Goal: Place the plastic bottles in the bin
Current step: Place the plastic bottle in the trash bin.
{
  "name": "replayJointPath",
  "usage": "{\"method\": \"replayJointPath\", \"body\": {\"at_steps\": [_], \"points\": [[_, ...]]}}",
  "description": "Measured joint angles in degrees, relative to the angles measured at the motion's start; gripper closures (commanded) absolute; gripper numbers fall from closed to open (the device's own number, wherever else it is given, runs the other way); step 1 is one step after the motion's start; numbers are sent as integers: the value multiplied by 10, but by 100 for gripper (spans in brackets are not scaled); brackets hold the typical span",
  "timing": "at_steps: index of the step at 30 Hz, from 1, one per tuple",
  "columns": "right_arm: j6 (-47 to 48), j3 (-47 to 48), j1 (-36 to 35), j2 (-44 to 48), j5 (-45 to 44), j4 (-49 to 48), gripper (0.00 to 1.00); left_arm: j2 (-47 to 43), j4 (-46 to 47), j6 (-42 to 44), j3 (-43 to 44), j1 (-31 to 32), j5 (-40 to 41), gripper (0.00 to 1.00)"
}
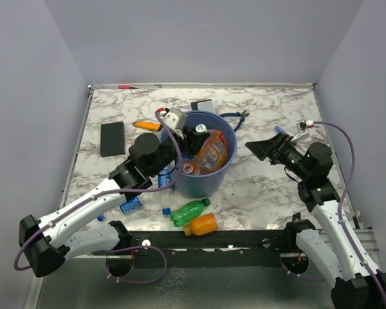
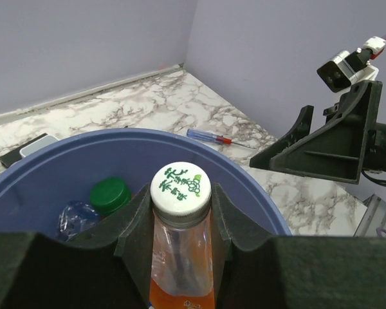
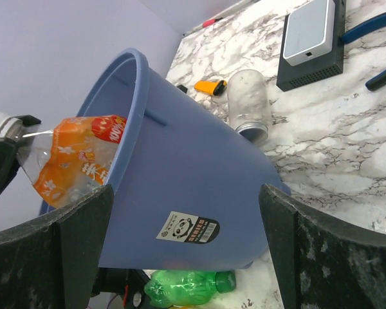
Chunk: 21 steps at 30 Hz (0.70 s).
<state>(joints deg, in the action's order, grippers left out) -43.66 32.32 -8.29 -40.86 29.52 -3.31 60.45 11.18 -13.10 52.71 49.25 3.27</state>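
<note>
The blue bin [image 1: 202, 183] stands mid-table. My left gripper [image 1: 196, 140] is shut on an orange-labelled clear bottle [image 1: 213, 150] and holds it over the bin's mouth. In the left wrist view my fingers [image 2: 136, 222] clamp its neck below the white cap [image 2: 180, 188], above the bin [image 2: 116, 151]. A green-capped bottle [image 2: 110, 195] and a clear one [image 2: 76, 217] lie inside. A green bottle [image 1: 190, 211] and an orange bottle [image 1: 201, 224] lie in front of the bin, and clear blue-labelled bottles [image 1: 130, 205] to its left. My right gripper [image 1: 264, 149] is open and empty, right of the bin [image 3: 180, 154].
A flat black rectangle [image 1: 112, 138] and an orange marker [image 1: 147, 125] lie left of the bin. A grey-topped box [image 3: 309, 42], blue pliers [image 3: 373, 32] and a clear jar [image 3: 248, 103] lie behind it. A screwdriver [image 2: 209, 136] lies to the right. A blue cap [image 1: 166, 210] lies in front.
</note>
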Motion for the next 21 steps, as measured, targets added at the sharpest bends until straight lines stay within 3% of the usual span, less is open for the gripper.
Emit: {"method": "replayJointPath", "body": {"at_steps": [5, 10, 15, 21], "points": [[-1, 0, 0, 9, 0, -1, 2, -53, -39, 26, 9, 0, 54, 100], [-3, 0, 0, 14, 0, -2, 2, -82, -67, 75, 76, -1, 99, 100], [-2, 0, 0, 14, 0, -2, 2, -91, -72, 139, 125, -1, 123, 100], [5, 0, 0, 17, -1, -1, 2, -70, -112, 231, 120, -1, 130, 100]]}}
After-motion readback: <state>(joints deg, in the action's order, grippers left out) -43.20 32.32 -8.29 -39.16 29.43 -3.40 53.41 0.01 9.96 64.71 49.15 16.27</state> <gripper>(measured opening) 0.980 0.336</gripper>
